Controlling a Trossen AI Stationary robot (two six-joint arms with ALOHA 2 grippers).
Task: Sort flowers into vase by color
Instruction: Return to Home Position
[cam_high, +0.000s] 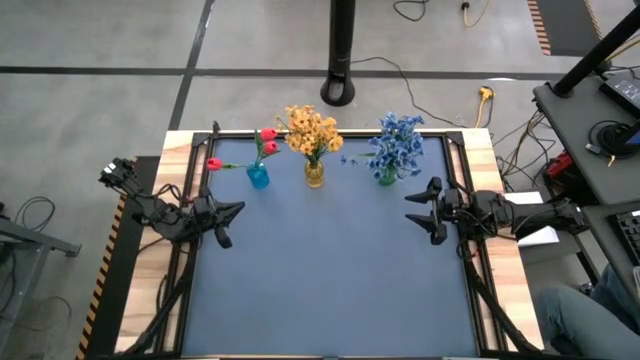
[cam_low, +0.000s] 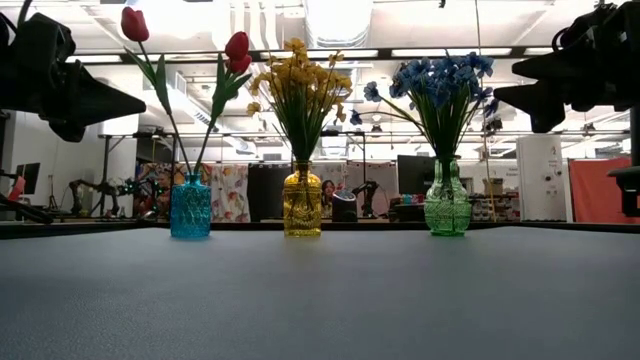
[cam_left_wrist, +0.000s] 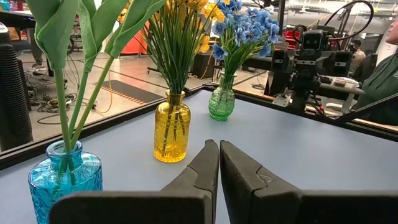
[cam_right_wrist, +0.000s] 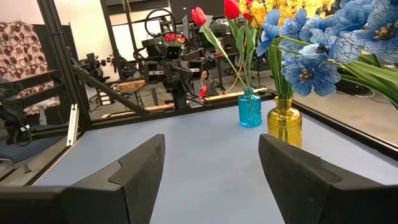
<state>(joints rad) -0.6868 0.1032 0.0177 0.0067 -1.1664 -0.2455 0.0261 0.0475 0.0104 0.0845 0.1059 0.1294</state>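
Hovering empty: left gripper at 9 o'clock pinched together, right gripper at 3 o'clock spread wide; red flowers at 11, yellow flowers at 12, blue flowers at 1

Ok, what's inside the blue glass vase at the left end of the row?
Red tulip-like flowers on thin green stems stand in the blue glass vase. The textured glass hides where the stem ends rest.
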